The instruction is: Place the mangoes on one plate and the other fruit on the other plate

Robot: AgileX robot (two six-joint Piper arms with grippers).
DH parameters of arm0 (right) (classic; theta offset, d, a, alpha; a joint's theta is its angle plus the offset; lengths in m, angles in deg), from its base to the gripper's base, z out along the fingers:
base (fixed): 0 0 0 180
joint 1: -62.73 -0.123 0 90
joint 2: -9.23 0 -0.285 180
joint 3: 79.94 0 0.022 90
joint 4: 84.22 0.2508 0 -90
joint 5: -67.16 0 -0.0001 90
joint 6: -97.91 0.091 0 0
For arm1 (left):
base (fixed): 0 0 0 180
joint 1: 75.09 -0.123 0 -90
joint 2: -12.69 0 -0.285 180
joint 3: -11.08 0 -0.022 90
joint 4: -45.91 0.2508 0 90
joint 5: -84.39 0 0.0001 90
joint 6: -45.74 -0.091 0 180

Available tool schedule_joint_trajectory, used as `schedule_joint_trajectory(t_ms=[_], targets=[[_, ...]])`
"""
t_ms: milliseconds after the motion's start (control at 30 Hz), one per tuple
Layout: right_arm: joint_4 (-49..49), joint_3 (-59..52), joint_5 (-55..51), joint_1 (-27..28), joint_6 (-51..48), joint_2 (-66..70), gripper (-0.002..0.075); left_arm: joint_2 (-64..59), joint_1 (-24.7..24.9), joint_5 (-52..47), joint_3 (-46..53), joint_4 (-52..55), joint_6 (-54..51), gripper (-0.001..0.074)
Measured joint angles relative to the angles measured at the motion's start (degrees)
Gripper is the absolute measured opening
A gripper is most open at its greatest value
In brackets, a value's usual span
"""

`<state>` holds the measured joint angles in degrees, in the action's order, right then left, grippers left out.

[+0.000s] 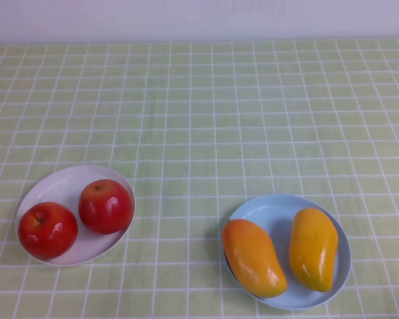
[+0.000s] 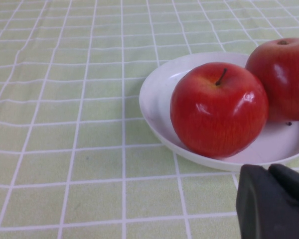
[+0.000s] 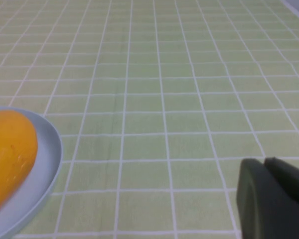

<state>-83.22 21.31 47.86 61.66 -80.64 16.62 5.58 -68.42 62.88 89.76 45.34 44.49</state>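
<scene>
High view: the two round shiny red apples [image 1: 48, 230] [image 1: 106, 206] sit side by side, touching or nearly so, on the round shallow white plate [image 1: 63, 183] at the left of the green-checked tabletop [image 1: 206, 113]. The two glossy elongated yellow-orange mangoes [image 1: 254, 258] [image 1: 313, 248] lie on the round shallow light blue plate [image 1: 269, 209] at the right. The sorting looks finished. Neither arm shows here, so this view says nothing about how near the grippers are to the plates. The leftmost mango hangs over the blue rim; a nudge to that plate could roll it onto the cloth.

Left wrist view: the left gripper [image 2: 276, 201] hangs well above the cloth, just beside the white plate's rim, jaws together and holding nothing. This closeness is the main risk: a careless sweep down towards the plate could clip the rim and tip the apples out.

Right wrist view: the right gripper [image 3: 276, 199] sits near the blue plate, with clear cloth between them, jaws together and empty. Only one mango's end shows, so its overhang cannot be judged here.
</scene>
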Motion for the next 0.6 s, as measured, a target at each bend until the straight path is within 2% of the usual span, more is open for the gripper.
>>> schedule_joint_trajectory(t_ms=[600], targets=[[0.0, 0.0, -1.1, 0.0, 0.0, 0.0, -0.0015, 0.0, 0.0, 0.0, 0.0, 0.0, 0.0, -0.0001]])
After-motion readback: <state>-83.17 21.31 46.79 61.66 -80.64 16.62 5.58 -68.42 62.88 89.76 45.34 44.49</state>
